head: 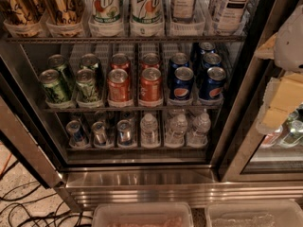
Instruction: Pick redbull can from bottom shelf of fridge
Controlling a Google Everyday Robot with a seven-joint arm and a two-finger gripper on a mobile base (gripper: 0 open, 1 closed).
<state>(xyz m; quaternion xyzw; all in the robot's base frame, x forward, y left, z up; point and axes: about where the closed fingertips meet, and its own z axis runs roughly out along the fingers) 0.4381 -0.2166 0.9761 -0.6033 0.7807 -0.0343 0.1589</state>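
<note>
Evidently barely begun: redbull can (124, 131) stands ungrasped on bottom shelf (142, 150) of fridge (142, 179), left lanes, while gripper (283, 97) hangs well apart at right edge, openness impossible to tell.

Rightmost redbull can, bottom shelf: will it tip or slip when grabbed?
The redbull can is slim and upright, so probably tippy if nudged. Its shiny metal likely slips. The gripper sits far right, away from it.
</note>
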